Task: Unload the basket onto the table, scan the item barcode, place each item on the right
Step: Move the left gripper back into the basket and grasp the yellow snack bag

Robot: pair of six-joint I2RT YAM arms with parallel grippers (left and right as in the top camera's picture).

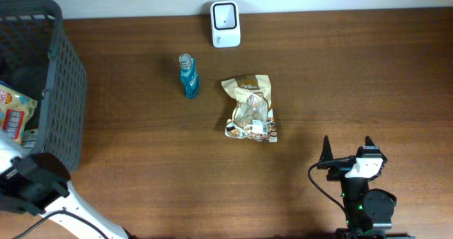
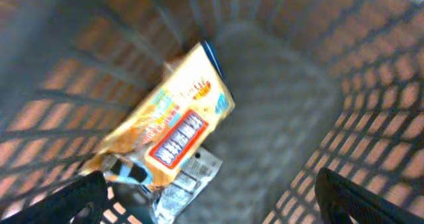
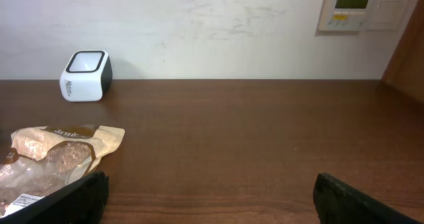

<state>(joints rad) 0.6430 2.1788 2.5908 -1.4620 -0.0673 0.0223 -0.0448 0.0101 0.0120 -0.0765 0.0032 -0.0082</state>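
The white barcode scanner point(image 1: 225, 23) stands at the table's far edge and also shows in the right wrist view as a scanner point(image 3: 85, 75) by the wall. A brown snack bag point(image 1: 251, 108) lies mid-table, with a teal bottle point(image 1: 188, 76) to its left. In the left wrist view an orange packet point(image 2: 169, 128) lies inside the basket on a silvery wrapper point(image 2: 189, 184). My left gripper point(image 2: 212, 183) hangs open above them, holding nothing. My right gripper point(image 1: 347, 143) is open near the front right, with the snack bag point(image 3: 53, 154) ahead to its left.
A dark mesh basket point(image 1: 67, 90) stands at the table's left edge, and its walls point(image 2: 371, 105) surround the left gripper's view. A wall panel point(image 3: 354, 5) hangs behind the table.
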